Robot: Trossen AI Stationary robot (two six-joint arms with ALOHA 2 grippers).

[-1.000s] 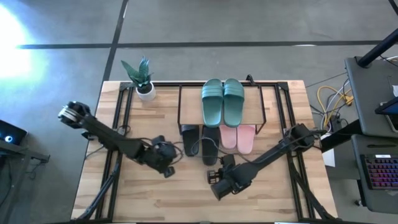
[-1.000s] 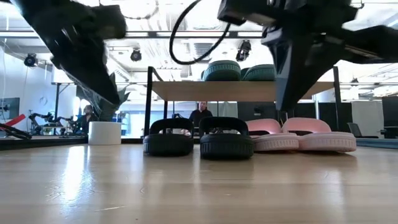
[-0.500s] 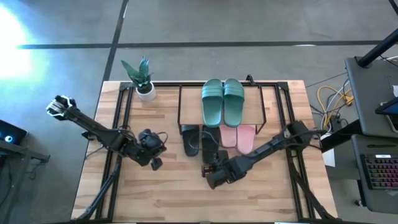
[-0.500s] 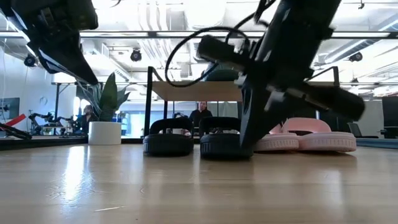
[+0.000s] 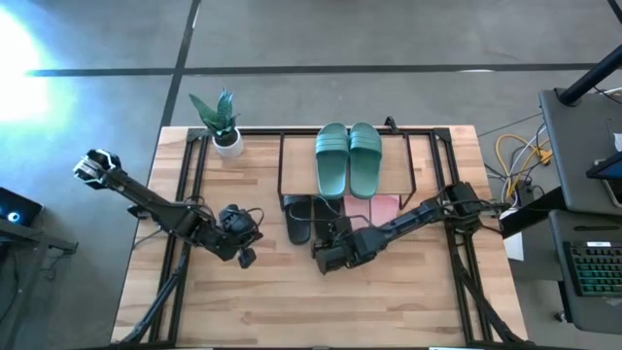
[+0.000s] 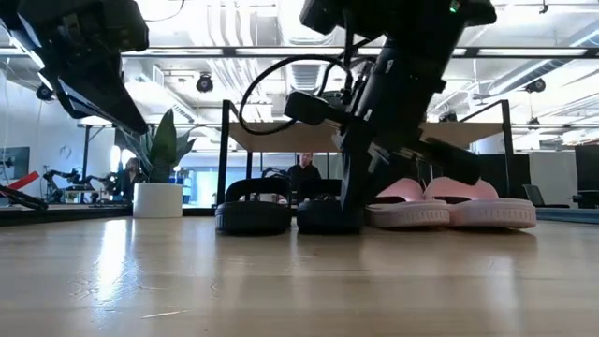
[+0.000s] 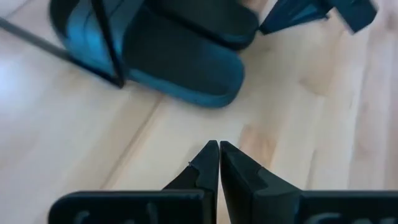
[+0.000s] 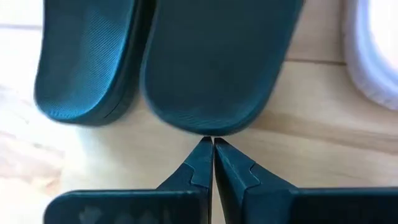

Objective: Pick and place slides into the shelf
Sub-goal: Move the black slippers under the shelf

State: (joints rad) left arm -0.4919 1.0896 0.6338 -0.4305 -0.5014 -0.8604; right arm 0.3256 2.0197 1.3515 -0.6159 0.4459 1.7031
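The shelf (image 5: 296, 156) stands at the table's far middle, with the dark green slides (image 5: 348, 160) on its top board. Under it, on the table, lie the two black slides (image 5: 296, 219) (image 5: 328, 216) and, to their right, the pale pink pair (image 5: 384, 209) (image 6: 449, 211). My right gripper (image 5: 327, 248) (image 8: 209, 140) is shut, tilted down at the heel of the right-hand black slide (image 8: 217, 62). My left gripper (image 5: 245, 258) (image 7: 217, 144) is shut with nothing in it, above bare table to the left of the black slides (image 7: 180, 68). My right gripper's shut fingertips (image 8: 203, 149) meet the heel end (image 8: 210, 130) of the right-hand black slide, at the middle of its rounded rim. They come slanting down from the table's near side, along the slide's length. The slide lies flat on the table, its toe under the shelf.
A potted plant (image 5: 224, 122) (image 6: 159, 183) stands at the far left of the table. The shelf's thin black legs (image 7: 106, 43) stand beside the left black slide. Bare tabletop (image 5: 292, 311) stretches along the near edge. A person (image 6: 304, 173) shows in the room behind.
My right gripper has gone toward the far edge and down, staying shut, until its tips reached the heel of the right-hand black slide. My left gripper has drawn back toward the table's left edge, shut, and is still moving.
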